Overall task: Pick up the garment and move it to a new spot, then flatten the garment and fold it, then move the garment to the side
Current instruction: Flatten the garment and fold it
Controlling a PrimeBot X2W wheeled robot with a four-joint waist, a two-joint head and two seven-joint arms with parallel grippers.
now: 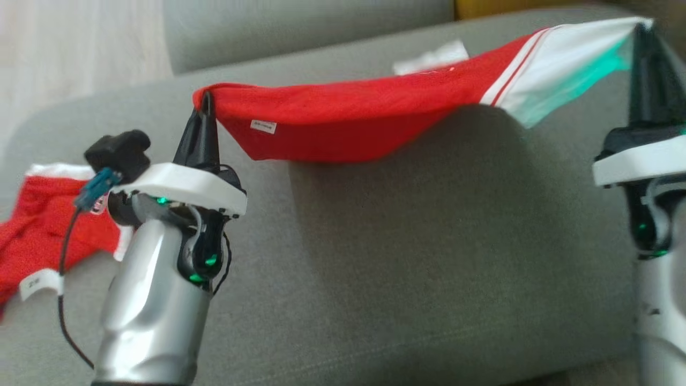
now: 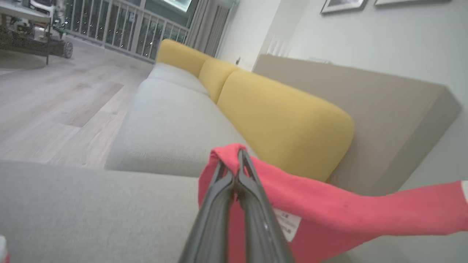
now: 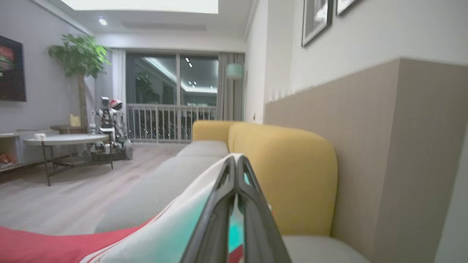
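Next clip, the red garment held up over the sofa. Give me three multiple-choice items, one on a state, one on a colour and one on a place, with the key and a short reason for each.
1. The held garment is:
A) spread flat
B) stretched in the air between the left end effector and the right end effector
C) hanging from one end effector

2. The end pinched by the right end effector is:
A) red
B) white and teal
C) yellow

3. On the grey sofa, the second red garment lies:
A) at the robot's left
B) at its right
C) beneath the held garment

Key:
1 B, both end effectors are shut on it and it hangs clear of the sofa.
2 B, white and teal fabric runs into that grip.
3 A, it lies left of the left end effector.
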